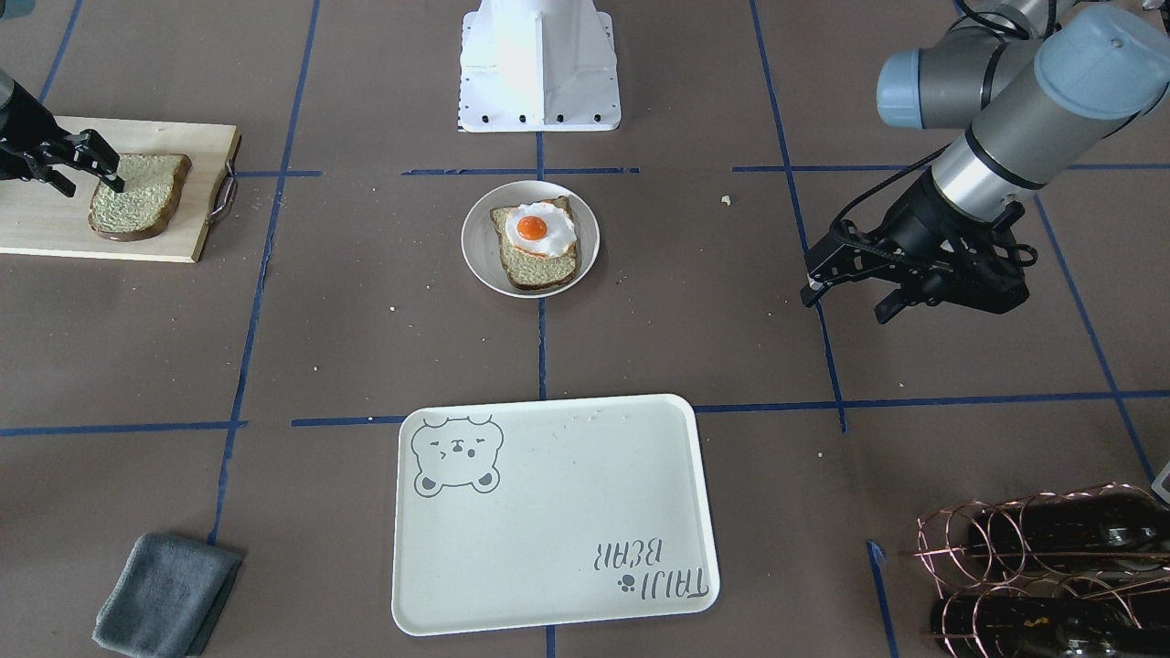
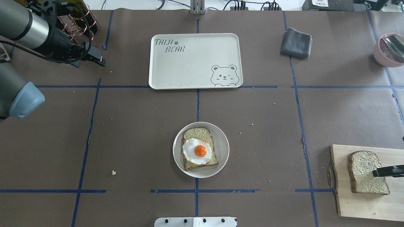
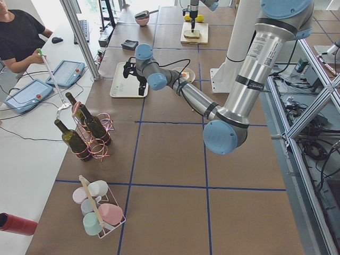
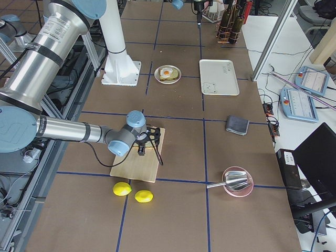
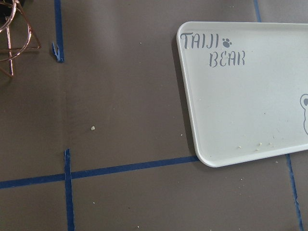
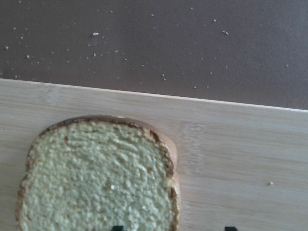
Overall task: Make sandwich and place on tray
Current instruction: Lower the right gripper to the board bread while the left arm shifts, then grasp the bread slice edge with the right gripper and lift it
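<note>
On a small round white plate at mid-tabletop: one brown-crusted, greenish-tan bread slice lying flat, topped by a white fried egg with orange yolk. Well off to the right, a second matching slice, uncovered, flat on a pale wooden cutting board. Beyond the plate and well apart from it, a cream bear-printed tray, lying flat.

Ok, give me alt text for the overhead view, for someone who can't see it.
A white plate mid-table holds a bread slice topped with a fried egg; the cream bear tray lies beyond it. At right, the right gripper reaches over a second bread slice on a wooden cutting board.
</note>
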